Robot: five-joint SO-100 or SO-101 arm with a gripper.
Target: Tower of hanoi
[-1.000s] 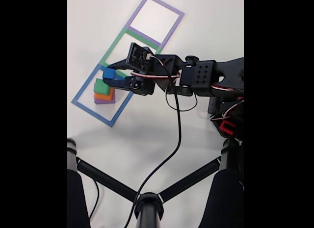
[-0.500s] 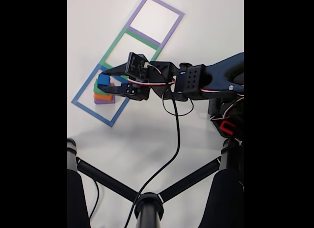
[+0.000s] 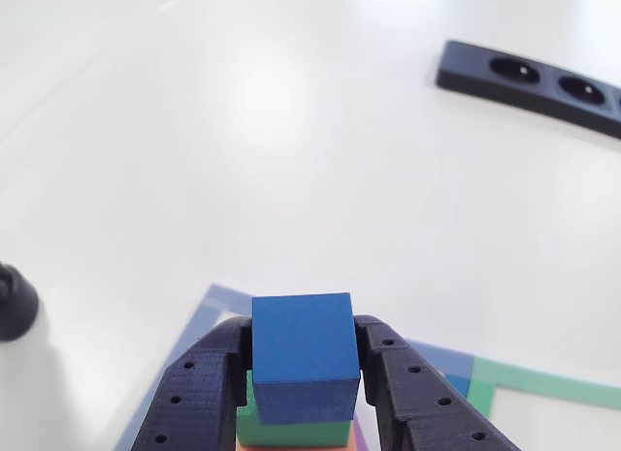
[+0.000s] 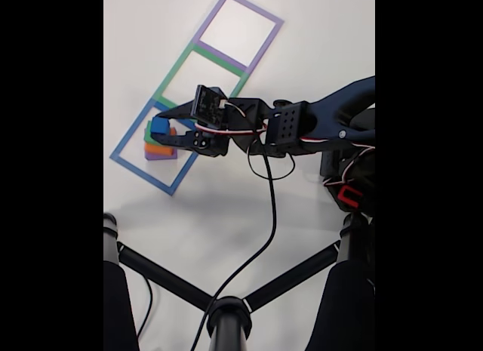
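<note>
In the other view, the gripper (image 3: 305,369) pinches a blue cube (image 3: 305,359) between its two black fingers (image 3: 199,388), one pressed to each side face. The cube has no long axis; it sits level, one flat face toward the camera, its edges square to the fingers. Under it show a green block (image 3: 291,432) and a sliver of an orange block (image 3: 291,447), over the blue square outline (image 3: 209,306) taped on the white table (image 3: 243,131). A green outline (image 3: 553,385) adjoins at right, and a black power strip (image 3: 529,82) lies far off at upper right.

In the fixed view, the gripper (image 4: 161,129) holds the blue cube (image 4: 159,127) above the stack of green block (image 4: 151,139), orange block (image 4: 158,149) and purple block (image 4: 159,156) inside the blue outline (image 4: 128,161). Whether the cube touches the green block cannot be told. Compared with a second ago, the arm has barely moved, keeping the cube at about the same spot over the stack.
</note>
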